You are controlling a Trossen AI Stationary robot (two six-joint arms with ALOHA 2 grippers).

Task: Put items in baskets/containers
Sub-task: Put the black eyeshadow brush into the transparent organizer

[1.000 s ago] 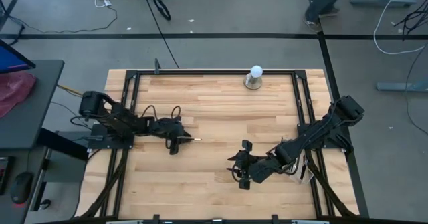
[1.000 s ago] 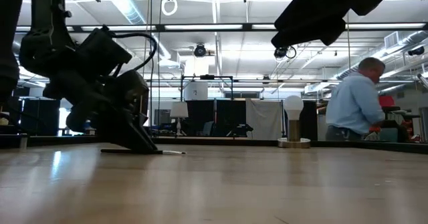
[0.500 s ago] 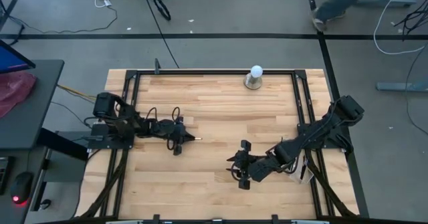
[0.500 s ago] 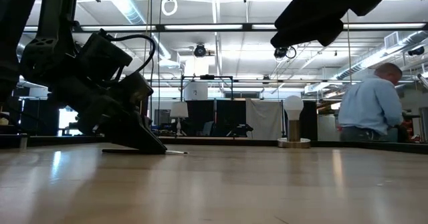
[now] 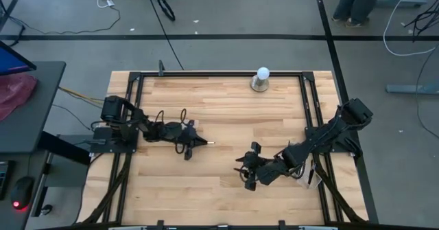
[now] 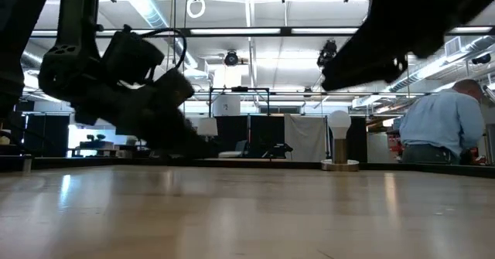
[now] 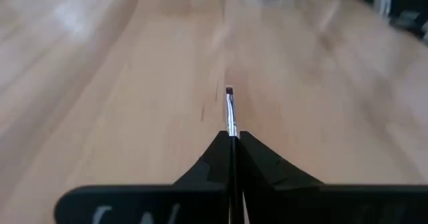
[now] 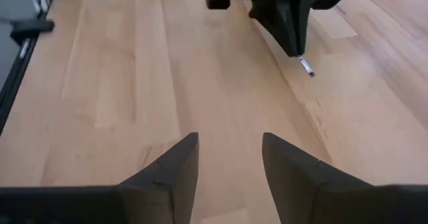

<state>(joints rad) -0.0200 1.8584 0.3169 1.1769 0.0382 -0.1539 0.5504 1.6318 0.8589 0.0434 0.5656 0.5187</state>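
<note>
One thin makeup brush (image 5: 208, 143) with a silver ferrule and a small dark tip sticks out of my shut left gripper (image 5: 199, 143) over the table's middle left. The left wrist view shows the brush (image 7: 230, 110) pointing straight ahead past the left gripper (image 7: 231, 138). My right gripper (image 5: 243, 170) is open and holds nothing, low over the wood toward the near right of the brush. In the right wrist view the open right gripper (image 8: 229, 150) faces the left gripper (image 8: 292, 47) and the brush tip (image 8: 306, 66). The clear organiser is partly in view by my right arm, and the other brushes are out of view. My left gripper pinches the brush between its two fingers (image 7: 214, 154), on the handle just behind the silver ferrule (image 7: 232, 127). The fingers lie along the brush, which points on toward the table's right. The handle behind the fingers is hidden by the gripper.
A white ball on a round metal base (image 5: 261, 79) stands at the table's far edge and also shows in the low view (image 6: 339, 139). Black frame rails (image 5: 312, 120) run along the table's sides. A person (image 6: 429, 131) is in the room beyond the table.
My left gripper has moved toward the table's right, carrying the brush with it. In the low view the brush lay level on the wood before and the gripper now sits higher and blurred. My right gripper has shifted slightly.
</note>
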